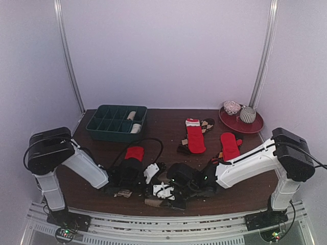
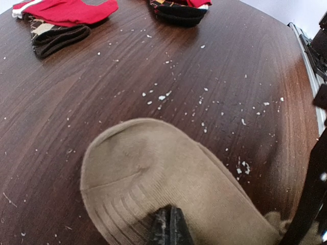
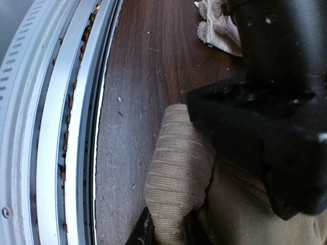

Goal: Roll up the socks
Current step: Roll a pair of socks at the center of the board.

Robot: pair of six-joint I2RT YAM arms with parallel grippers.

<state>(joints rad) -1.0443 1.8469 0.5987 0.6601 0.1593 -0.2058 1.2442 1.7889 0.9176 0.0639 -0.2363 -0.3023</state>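
A tan sock (image 2: 153, 173) lies flat on the dark wood table, toe towards the far side. My left gripper (image 2: 169, 227) is shut, its tips pinching the sock's ribbed fabric. My right gripper (image 3: 171, 232) is shut on the sock's rolled ribbed cuff (image 3: 179, 178) near the table's front edge. In the top view both grippers, left (image 1: 152, 173) and right (image 1: 164, 192), meet over the tan sock (image 1: 156, 202). Red socks (image 1: 195, 137) (image 1: 230, 145) and brown diamond-patterned socks (image 1: 207, 124) lie further back. Another red sock (image 1: 134, 152) lies by my left arm.
A dark green compartment tray (image 1: 110, 124) holding rolled socks stands at the back left. A red plate (image 1: 253, 126) with a bowl and a striped cup is at the back right. The metal rail (image 3: 56, 127) runs along the front edge. My left arm's black body (image 3: 276, 127) crowds the right wrist view.
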